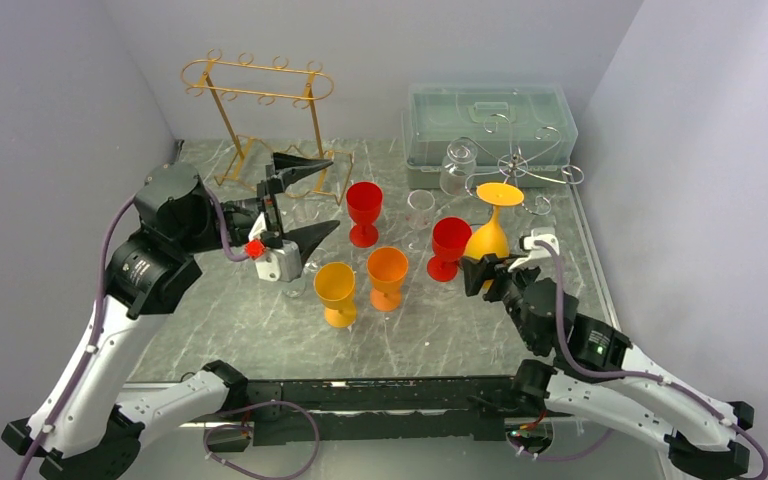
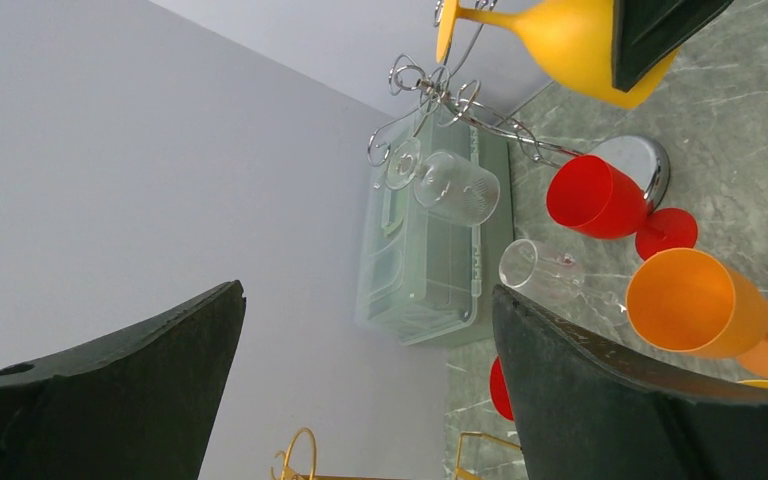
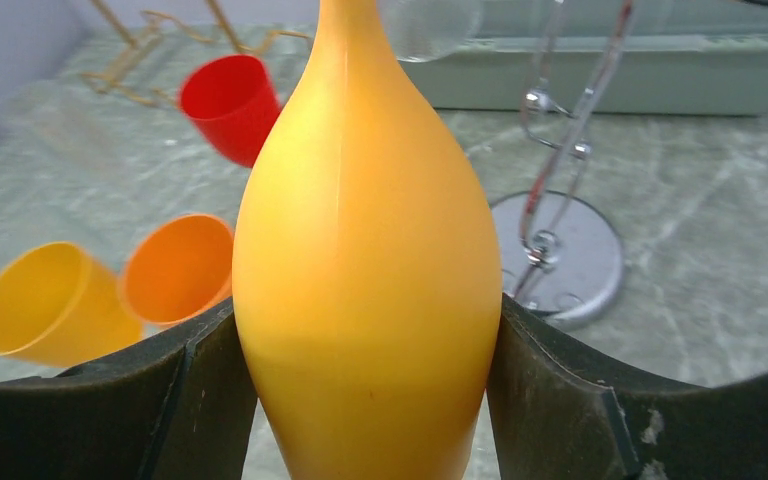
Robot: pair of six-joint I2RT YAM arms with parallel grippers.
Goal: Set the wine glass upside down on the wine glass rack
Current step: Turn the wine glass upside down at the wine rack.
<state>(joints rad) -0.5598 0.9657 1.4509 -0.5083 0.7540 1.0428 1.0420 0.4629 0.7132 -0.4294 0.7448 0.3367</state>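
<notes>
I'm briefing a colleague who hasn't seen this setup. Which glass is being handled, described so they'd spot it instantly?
Look to the right side of the marble table, in front of the silver wire rack. There the right gripper clamps a yellow wine glass. Unlike the upright red glass beside it, it is inverted, foot uppermost.

5 coloured glasses (image 1: 364,212), 2 racks (image 1: 258,85)

Top external camera is looking down from high behind the arms, taking in the whole table (image 1: 260,330). Left wrist camera, rolled sideways, is peering through the spread left hand (image 2: 365,295) toward 2 o'clock. Right wrist camera is crowding the yellow wine glass (image 3: 370,250) clamped in the right hand (image 3: 365,310), facing 11 o'clock. All three are sharing the chrome rack (image 1: 520,165) and orange glass (image 1: 387,270).
</notes>
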